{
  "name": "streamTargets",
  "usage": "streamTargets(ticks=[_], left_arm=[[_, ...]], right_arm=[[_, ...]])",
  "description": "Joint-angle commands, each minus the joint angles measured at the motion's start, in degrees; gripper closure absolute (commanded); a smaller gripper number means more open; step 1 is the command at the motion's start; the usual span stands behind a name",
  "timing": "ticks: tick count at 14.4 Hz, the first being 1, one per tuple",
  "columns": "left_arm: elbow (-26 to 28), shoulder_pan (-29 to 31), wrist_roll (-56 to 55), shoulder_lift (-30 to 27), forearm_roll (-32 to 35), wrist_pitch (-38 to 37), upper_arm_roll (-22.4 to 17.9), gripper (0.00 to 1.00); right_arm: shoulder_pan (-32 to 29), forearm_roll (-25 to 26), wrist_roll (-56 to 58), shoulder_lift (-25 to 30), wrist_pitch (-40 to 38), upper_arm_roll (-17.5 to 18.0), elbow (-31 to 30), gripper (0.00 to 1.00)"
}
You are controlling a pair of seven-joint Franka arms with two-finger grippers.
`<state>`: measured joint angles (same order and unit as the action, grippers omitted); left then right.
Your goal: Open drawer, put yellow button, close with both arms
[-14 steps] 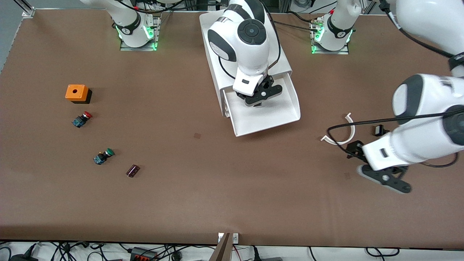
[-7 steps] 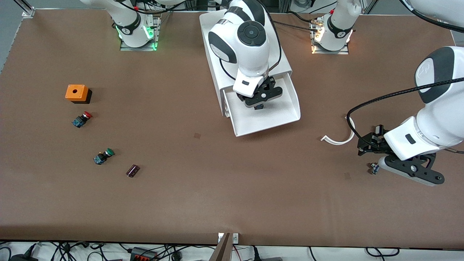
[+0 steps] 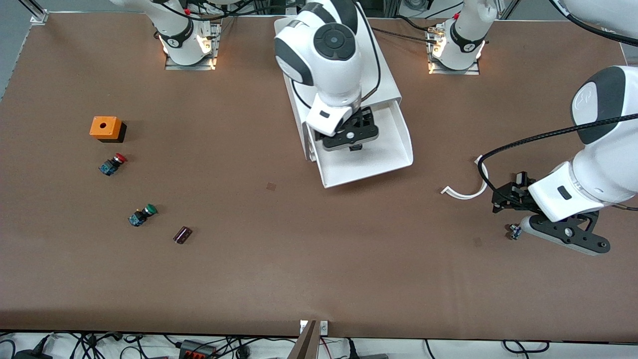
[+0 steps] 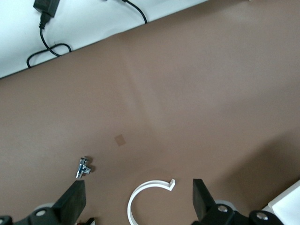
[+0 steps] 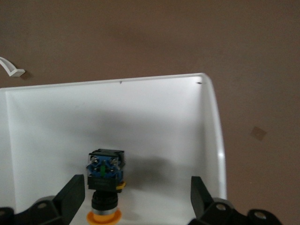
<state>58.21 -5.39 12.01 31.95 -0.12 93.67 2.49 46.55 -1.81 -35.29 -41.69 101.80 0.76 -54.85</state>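
1. Yellow button (image 5: 105, 187): lying on floor of the drawer (image 3: 394, 159), cap end toward the cabinet (image 3: 389, 85), black-and-blue body toward drawer's front wall. Round yellow-orange cap, blue block w/ small screws on top.
2. Drawer: top one, pulled well out of cabinet; shallow white tray, smooth walls, only the button seen inside.
3. Right gripper (image 3: 350, 135): over drawer, fingers (image 5: 72, 192) spread wide either side of button, no contact seen. Looks like button is released.
4. Left gripper (image 3: 518, 212): high over table, well apart from drawer, toward left arm's end. Fingers (image 4: 75, 201) spread, nothing between them. Waiting.
5. Near left gripper: white C-shaped ring (image 3: 471, 187) and small metal fitting (image 3: 514, 232) on table.
6. Well apart from drawer, toward right arm's end: orange box (image 3: 105, 127), red-capped switch (image 3: 112, 164), green-capped switch (image 3: 142, 215), small dark part (image 3: 182, 235).
7. Risks, judged:
   - Right gripper above tray, rising; sideways move too soon could knock button or catch drawer wall.
   - Push on one side only could skew drawer and jam it; hence both arms.
   - Hard push could slide or roll button; round cap, light part.
   - Left arm's sweep, if low, toward drawer could drag ring or fitting.
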Motion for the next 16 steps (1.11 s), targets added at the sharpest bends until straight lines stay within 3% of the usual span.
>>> streamTargets(ticks=[1,5,8,10,16], left_arm=[[7.77,-0.24,-5.39,-5.04,-1.11,-0.50,0.41,0.00],[19.38,-0.41,-20.41,-9.01,-4.54,6.07,2.43,0.00],[25.09,-1.99,-30.61,-7.61,-4.10,17.64,4.28,0.00],[26.69,-4.97,-34.40,-5.77,-3.84,22.68,4.28,0.00],[26.17,-14.91,-44.77,-0.49,-3.06,24.36,3.84,0.00]], right_arm=[[-5.75,-0.30,-0.31,2.49,-4.67,0.56,0.71,0.00],[-14.98,-0.03,4.23,4.08,-7.22,0.82,-0.08,0.00],[-22.17,-0.64,9.35,5.22,-11.42,0.82,-0.52,0.00],[-27.89,-1.52,9.97,5.31,-13.11,1.26,-0.52,0.00],[-35.73,-2.05,17.88,6.27,-14.08,0.83,-0.52,0.00]])
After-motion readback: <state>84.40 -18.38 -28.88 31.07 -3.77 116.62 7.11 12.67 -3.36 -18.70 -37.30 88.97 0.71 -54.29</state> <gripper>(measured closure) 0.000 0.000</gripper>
